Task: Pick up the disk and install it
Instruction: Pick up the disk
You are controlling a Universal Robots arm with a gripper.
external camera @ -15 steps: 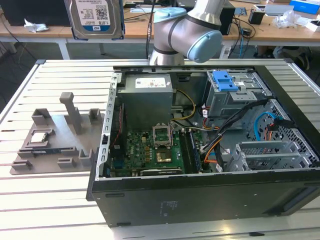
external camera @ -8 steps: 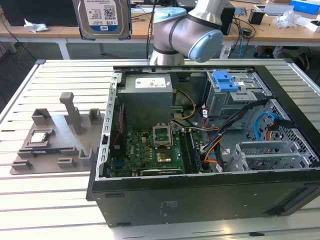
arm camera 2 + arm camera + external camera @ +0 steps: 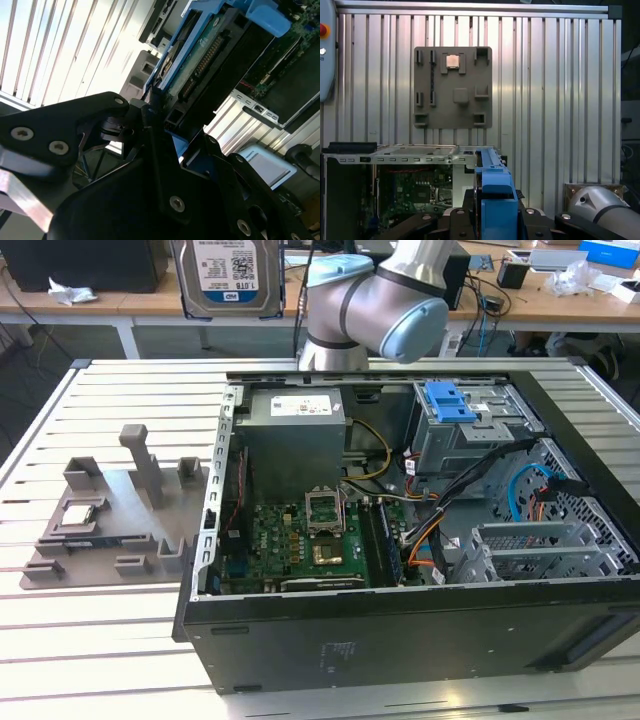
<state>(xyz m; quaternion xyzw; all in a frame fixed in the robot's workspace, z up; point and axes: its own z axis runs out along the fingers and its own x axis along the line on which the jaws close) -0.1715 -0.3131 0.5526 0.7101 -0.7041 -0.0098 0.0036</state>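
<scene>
The disk [image 3: 228, 275], a silver hard drive with a white label, hangs high at the back of the exterior view, above the table's far edge and left of the arm's grey-and-blue elbow. In the second wrist view my gripper [image 3: 152, 112] is shut on the disk [image 3: 210, 50], its black fingers clamped on the end with the blue bracket. The first wrist view has the bracket's blue edge of the disk [image 3: 492, 195] between the black gripper parts, above the open computer case [image 3: 390, 150].
The open computer case [image 3: 300, 640] lies on the slatted aluminium table, with motherboard, power supply and a drive cage with a blue latch [image 3: 450, 405]. A grey fixture plate [image 3: 110, 520] holding a small silver chip [image 3: 80, 512] sits at the exterior view's left.
</scene>
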